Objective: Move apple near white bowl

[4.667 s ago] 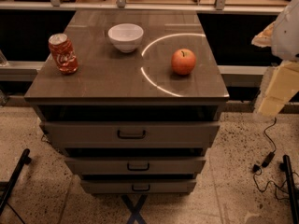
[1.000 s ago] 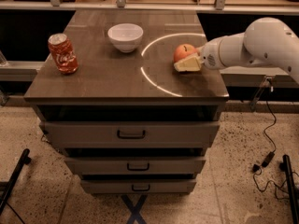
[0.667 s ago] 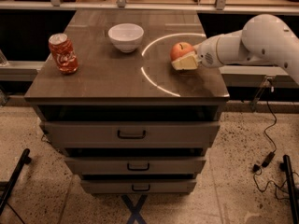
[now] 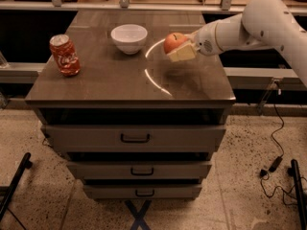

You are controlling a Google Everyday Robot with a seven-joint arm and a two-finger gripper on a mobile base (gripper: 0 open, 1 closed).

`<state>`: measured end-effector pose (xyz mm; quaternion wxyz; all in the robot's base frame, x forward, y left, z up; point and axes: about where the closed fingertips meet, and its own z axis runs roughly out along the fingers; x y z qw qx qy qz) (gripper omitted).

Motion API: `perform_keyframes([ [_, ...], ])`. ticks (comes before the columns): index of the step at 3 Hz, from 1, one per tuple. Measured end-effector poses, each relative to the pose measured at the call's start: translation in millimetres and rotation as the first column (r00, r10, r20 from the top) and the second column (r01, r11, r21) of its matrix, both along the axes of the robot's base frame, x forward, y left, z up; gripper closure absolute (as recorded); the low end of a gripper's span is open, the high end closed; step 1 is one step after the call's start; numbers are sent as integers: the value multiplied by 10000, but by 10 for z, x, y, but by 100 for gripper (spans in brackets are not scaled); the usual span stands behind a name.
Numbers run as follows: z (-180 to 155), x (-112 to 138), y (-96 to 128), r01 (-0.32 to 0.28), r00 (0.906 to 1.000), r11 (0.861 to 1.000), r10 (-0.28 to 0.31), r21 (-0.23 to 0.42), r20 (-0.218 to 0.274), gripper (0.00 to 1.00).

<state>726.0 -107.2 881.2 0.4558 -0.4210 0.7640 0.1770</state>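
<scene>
The red-orange apple [image 4: 173, 41] is held in my gripper [image 4: 181, 49], lifted a little above the brown cabinet top [image 4: 110, 80]. The gripper comes in from the right on a white arm [image 4: 249, 25] and is shut on the apple, with a cream finger [image 4: 182, 54] under and in front of it. The white bowl [image 4: 129, 38] stands on the cabinet top to the left of the apple, apart from it by a small gap.
A red soda can [image 4: 64, 55] stands upright near the left edge of the top. The cabinet has three drawers [image 4: 135, 138] below. A shelf rail runs behind the cabinet. Cables [image 4: 276, 143] lie on the floor at the right.
The arm reached in from the right and took hold of the apple. Over the last second it has lifted the apple and carried it left toward the bowl.
</scene>
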Motion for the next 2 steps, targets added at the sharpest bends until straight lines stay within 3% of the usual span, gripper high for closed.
perform_keyframes([
  [2, 144, 348, 142, -371, 9993, 9993, 371, 25, 25, 100],
])
